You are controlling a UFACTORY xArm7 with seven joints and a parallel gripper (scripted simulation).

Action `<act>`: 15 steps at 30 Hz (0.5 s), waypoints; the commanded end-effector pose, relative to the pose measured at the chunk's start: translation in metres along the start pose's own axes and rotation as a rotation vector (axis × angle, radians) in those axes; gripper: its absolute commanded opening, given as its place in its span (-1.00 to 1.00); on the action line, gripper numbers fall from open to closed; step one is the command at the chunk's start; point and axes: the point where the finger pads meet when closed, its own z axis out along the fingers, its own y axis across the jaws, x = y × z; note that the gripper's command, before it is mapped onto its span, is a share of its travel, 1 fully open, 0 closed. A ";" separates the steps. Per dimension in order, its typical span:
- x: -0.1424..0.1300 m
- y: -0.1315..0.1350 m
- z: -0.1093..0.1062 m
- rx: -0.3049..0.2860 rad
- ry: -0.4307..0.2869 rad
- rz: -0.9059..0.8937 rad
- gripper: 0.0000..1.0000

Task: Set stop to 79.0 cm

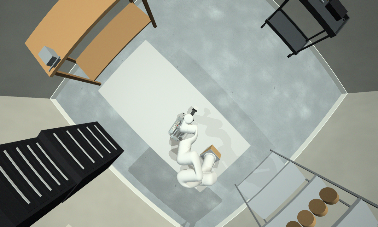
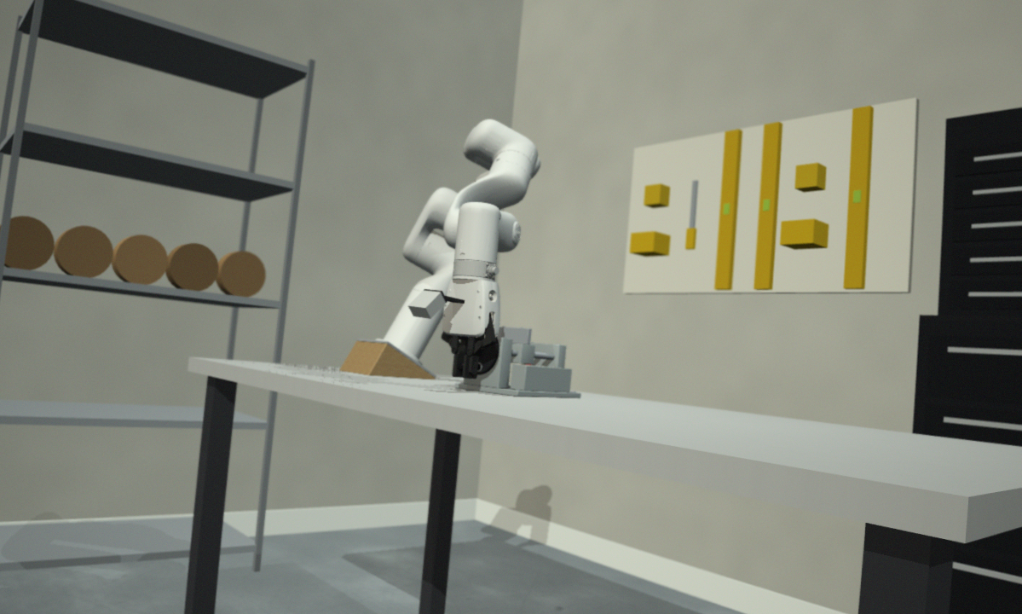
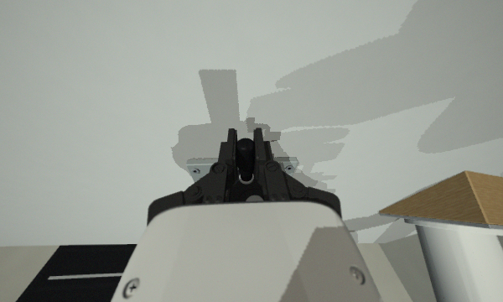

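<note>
Jaws (image 2: pixel 474 373) are closed on the handwheel's black knob (image 3: pixel 246 153). The handwheel (image 2: pixel 487 357) stands upright at the near end of the grey machine (image 1: pixel 176 128) (image 2: pixel 540 376), on the white worktop (image 1: pixel 150 84) (image 2: pixel 689 427).

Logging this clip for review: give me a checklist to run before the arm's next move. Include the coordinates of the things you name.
1. Black two-finger gripper (image 2: pixel 470 373) (image 3: pixel 245 139) closed on the black rounded handle knob (image 3: pixel 246 157): ok.
2. Gray metal fixture (image 1: pixel 176 128) (image 2: pixel 540 378) resting on the white tabletop (image 1: pixel 145 84) (image 2: pixel 689 427): ok.
3. Black handwheel (image 2: pixel 487 357) at the fixture's side, beside the gripper: ok.
4. Stop at 79.0 cm: cannot tell, scale unreadable.
5. Handwheel released: not ok, knob between the fingers.
</note>
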 end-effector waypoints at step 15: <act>0.001 -0.004 -0.003 0.004 0.004 0.000 -0.88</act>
